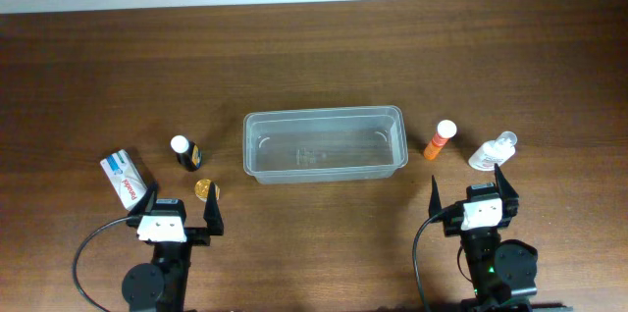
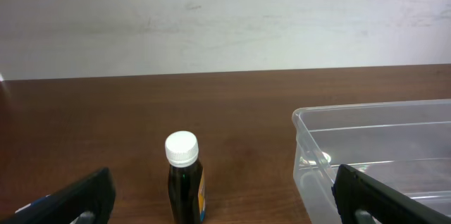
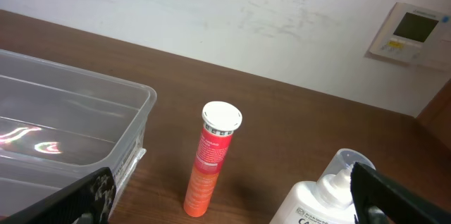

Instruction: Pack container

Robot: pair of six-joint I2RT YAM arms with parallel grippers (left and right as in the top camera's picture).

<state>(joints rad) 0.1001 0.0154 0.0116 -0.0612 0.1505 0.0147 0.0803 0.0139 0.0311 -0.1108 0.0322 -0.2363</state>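
The clear plastic container (image 1: 324,142) sits empty at the table's middle; its corner shows in the left wrist view (image 2: 366,153) and in the right wrist view (image 3: 70,132). A dark bottle with a white cap (image 1: 185,153) (image 2: 184,182) stands left of it. A small gold round object (image 1: 205,189) lies near my left gripper (image 1: 177,214), which is open and empty. An orange tube with a white cap (image 1: 440,139) (image 3: 211,157) and a white bottle (image 1: 492,152) (image 3: 320,196) are right of the container. My right gripper (image 1: 473,191) is open and empty, just in front of them.
A white and blue box (image 1: 124,177) lies at the left, near my left gripper. The wooden table meets a white wall at the back. A wall panel (image 3: 410,34) shows in the right wrist view.
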